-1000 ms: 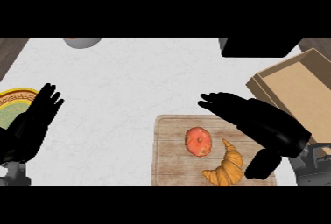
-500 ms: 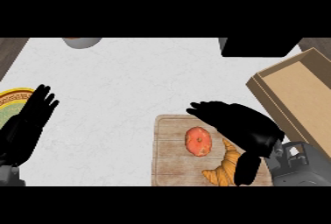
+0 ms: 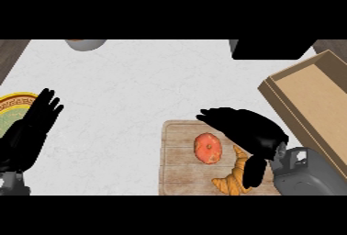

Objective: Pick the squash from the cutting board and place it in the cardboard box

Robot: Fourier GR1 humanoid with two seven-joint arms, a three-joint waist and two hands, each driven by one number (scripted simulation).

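At the far left the left hand rests near the counter's edge, fingers straight and up, holding nothing. Just outboard of it a patterned plate with a yellow and red rim peeks in. Beyond its fingertips, at the far edge of the white counter, sits part of a grey bowl.

Right of centre lies the wooden cutting board. The squash, a rounded orange-red thing, sits on it just left of the right hand and under the reach of its fingers. That hand hangs over the board with fingers spread and relaxed, grasping nothing; whether it touches the squash I cannot tell. Beneath its palm a croissant lies close beside the squash.

The squash looks stiff, smooth-skinned and of moderate weight, likely to roll or slide under a poor pinch. Best to take it across its widest part, thumb on one side and fingers on the other, keeping clear of the croissant.

Further right of the hand stands the open cardboard box, and beyond it a dark appliance.
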